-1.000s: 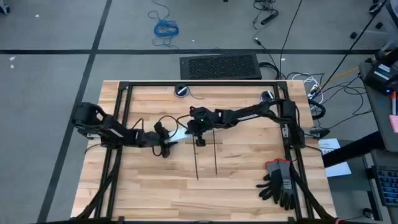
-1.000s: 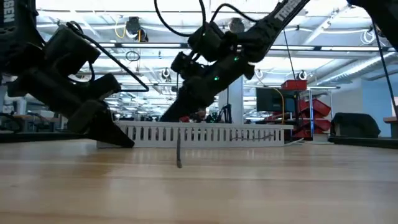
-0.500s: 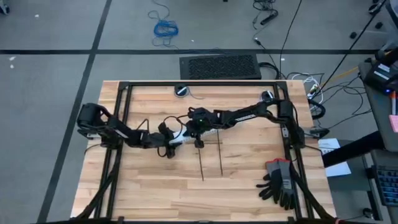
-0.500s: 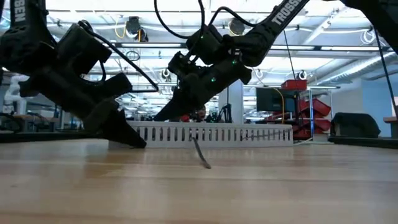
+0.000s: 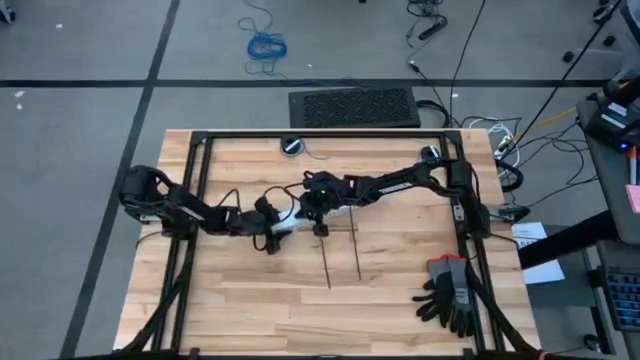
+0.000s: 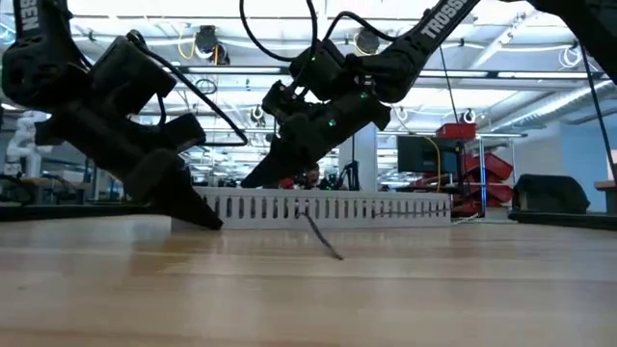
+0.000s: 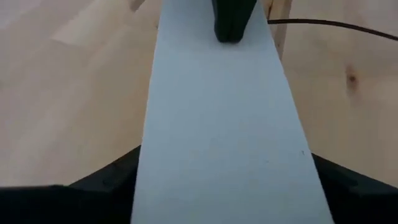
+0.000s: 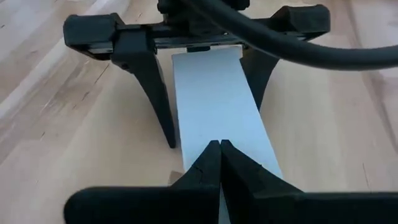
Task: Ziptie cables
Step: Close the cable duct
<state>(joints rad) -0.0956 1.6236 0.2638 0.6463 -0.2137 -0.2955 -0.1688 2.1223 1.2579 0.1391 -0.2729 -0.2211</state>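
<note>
A white slotted strip (image 5: 290, 220) lies on the wooden table between my two grippers. My left gripper (image 8: 208, 121) is open, one finger on each side of the strip's left end. My right gripper (image 8: 219, 149) is shut, with its tips on the strip's flat top. Two thin dark zipties (image 5: 327, 265) (image 5: 357, 255) run from the strip toward the table's near edge. One ziptie's near end (image 6: 326, 243) slants across the wood in the low view. The cables are hidden. My left gripper has the strip's left end (image 7: 217, 155) far back between its open fingers, slanting down from the table's left and along the strip. Whether the fingers (image 8: 158, 106) touch the strip's long edges, I cannot tell. My right gripper presses its shut fingertips (image 7: 230, 25) on the strip's flat top (image 8: 217, 124). It slants down from the table's right. The strip lies on the table.
A pair of black gloves (image 5: 450, 290) lies at the table's near right corner. Black frame rails (image 5: 195, 200) run along the table's sides. Bare wood (image 5: 260, 310) lies near the front edge.
My left gripper has gone toward the table's right edge, farther along the strip. Both zipties have slid a little toward the right, and the near end of one has swung toward the right in the low view.
</note>
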